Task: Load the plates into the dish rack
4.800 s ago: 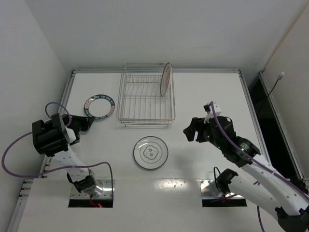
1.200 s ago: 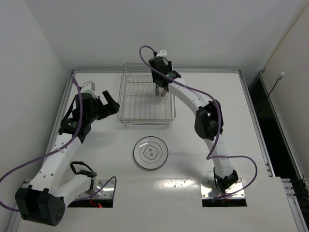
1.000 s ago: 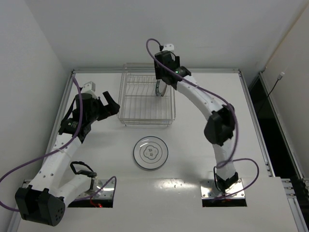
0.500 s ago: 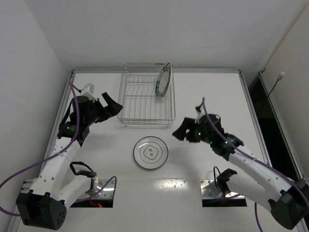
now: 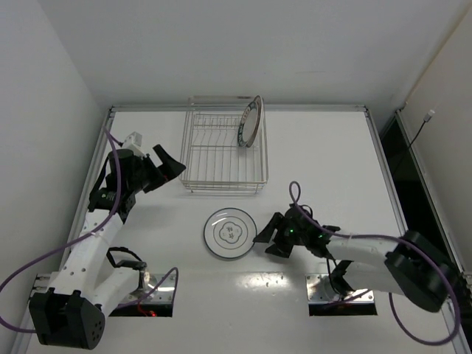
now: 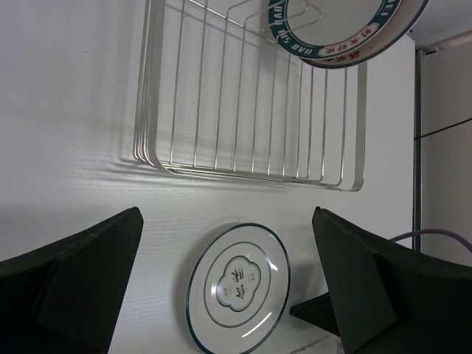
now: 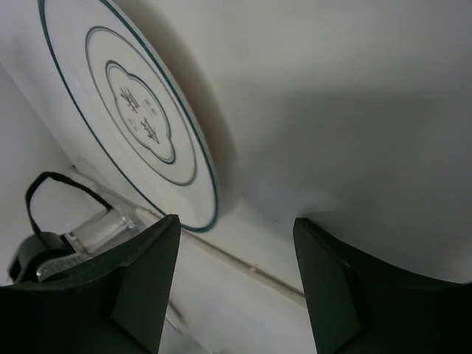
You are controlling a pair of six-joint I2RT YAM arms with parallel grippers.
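Note:
A white plate with thin green rings (image 5: pixel 231 233) lies flat on the table in front of the wire dish rack (image 5: pixel 221 151). A green-rimmed plate (image 5: pixel 248 122) stands on edge in the rack's back right corner. My right gripper (image 5: pixel 265 243) is low at the white plate's right edge, open, with only bare table between its fingers (image 7: pixel 140 287); the plate (image 7: pixel 133 118) lies just ahead of it. My left gripper (image 5: pixel 175 164) hovers open left of the rack, holding nothing. From it I see the rack (image 6: pixel 243 103), the racked plate (image 6: pixel 339 29) and the white plate (image 6: pixel 237 286).
The table's raised rim (image 5: pixel 110 110) runs along the back and sides. A dark gap (image 5: pixel 402 169) lies beyond the right edge. Both arm bases sit on metal mounting plates (image 5: pixel 140 295) at the near edge.
The right arm has left the rack's back right corner and swung down to the white plate's right edge. The green-rimmed plate has moved from left of the rack into it. The left arm has risen and opened its gripper.

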